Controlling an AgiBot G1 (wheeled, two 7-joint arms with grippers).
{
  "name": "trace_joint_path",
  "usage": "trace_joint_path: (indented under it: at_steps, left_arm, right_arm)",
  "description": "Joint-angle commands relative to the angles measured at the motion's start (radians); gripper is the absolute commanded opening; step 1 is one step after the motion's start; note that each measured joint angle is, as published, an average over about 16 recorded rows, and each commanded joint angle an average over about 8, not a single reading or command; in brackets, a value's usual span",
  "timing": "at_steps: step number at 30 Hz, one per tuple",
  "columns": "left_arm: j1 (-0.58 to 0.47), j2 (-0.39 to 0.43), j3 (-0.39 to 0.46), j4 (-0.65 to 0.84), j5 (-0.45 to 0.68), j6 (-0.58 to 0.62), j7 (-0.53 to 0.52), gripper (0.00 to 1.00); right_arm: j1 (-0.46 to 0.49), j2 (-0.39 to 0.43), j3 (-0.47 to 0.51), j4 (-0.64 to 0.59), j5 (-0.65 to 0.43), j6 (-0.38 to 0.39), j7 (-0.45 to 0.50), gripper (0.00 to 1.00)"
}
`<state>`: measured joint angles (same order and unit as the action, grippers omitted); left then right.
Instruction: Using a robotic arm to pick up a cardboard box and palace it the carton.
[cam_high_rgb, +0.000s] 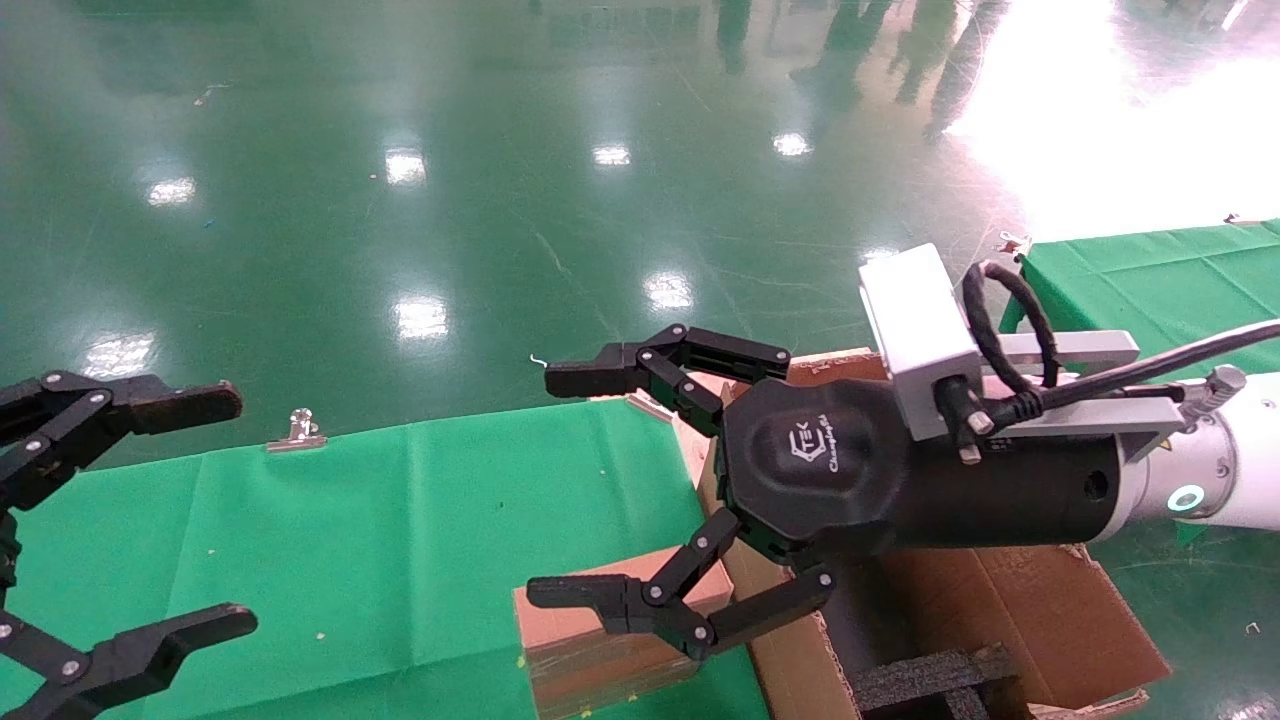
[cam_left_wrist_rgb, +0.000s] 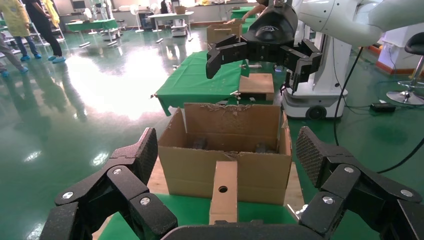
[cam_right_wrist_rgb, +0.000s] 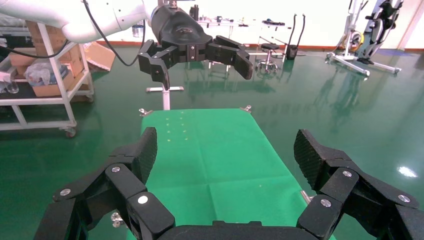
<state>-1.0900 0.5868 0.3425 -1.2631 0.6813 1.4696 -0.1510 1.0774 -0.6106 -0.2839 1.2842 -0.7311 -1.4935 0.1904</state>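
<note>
Head view, nearest first: cardboard box (cam_high_rgb: 610, 640) stands on the green table (cam_high_rgb: 350, 520) at the near edge, bottom cut off by the frame, part hidden behind the right gripper's lower finger. Carton (cam_high_rgb: 1010, 620) sits just beside it to the right, flaps up, black foam inserts (cam_high_rgb: 930, 680) inside; most of its interior is hidden under the arm. Right gripper (cam_high_rgb: 590, 480) of the robotic arm (cam_high_rgb: 1230, 470) hangs above the box and carton edge, jaws spread wide, holding nothing. Left gripper (cam_high_rgb: 170, 510) at the left edge, also spread wide and empty, its body cut off. Binder clip (cam_high_rgb: 297, 430) on the far table edge. In the left wrist view the box (cam_left_wrist_rgb: 223, 192) stands upright against the carton (cam_left_wrist_rgb: 225, 150) wall, round hole visible. Green floor (cam_high_rgb: 500, 150) beyond, glare washing out the far right.
</note>
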Motion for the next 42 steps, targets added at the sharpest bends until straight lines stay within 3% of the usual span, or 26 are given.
trace_joint_path:
  at_steps: [1, 14, 22, 32, 42]
  left_arm:
    - [0.0, 0.0, 0.0, 0.0, 0.0, 0.0, 0.0, 1.0]
    - [0.0, 0.0, 0.0, 0.0, 0.0, 0.0, 0.0, 0.98]
    - [0.0, 0.0, 0.0, 0.0, 0.0, 0.0, 0.0, 0.0]
    - [0.0, 0.0, 0.0, 0.0, 0.0, 0.0, 0.0, 0.0]
    - [0.0, 0.0, 0.0, 0.0, 0.0, 0.0, 0.0, 0.0]
  right_arm:
    - [0.0, 0.0, 0.0, 0.0, 0.0, 0.0, 0.0, 1.0]
    - [0.0, 0.0, 0.0, 0.0, 0.0, 0.0, 0.0, 1.0]
    - [0.0, 0.0, 0.0, 0.0, 0.0, 0.0, 0.0, 1.0]
    - [0.003, 0.007, -0.008, -0.001, -0.019, 0.003, 0.012, 1.0]
    - [0.116, 0.004, -0.118, 0.01, -0.236, -0.027, 0.1, 1.0]
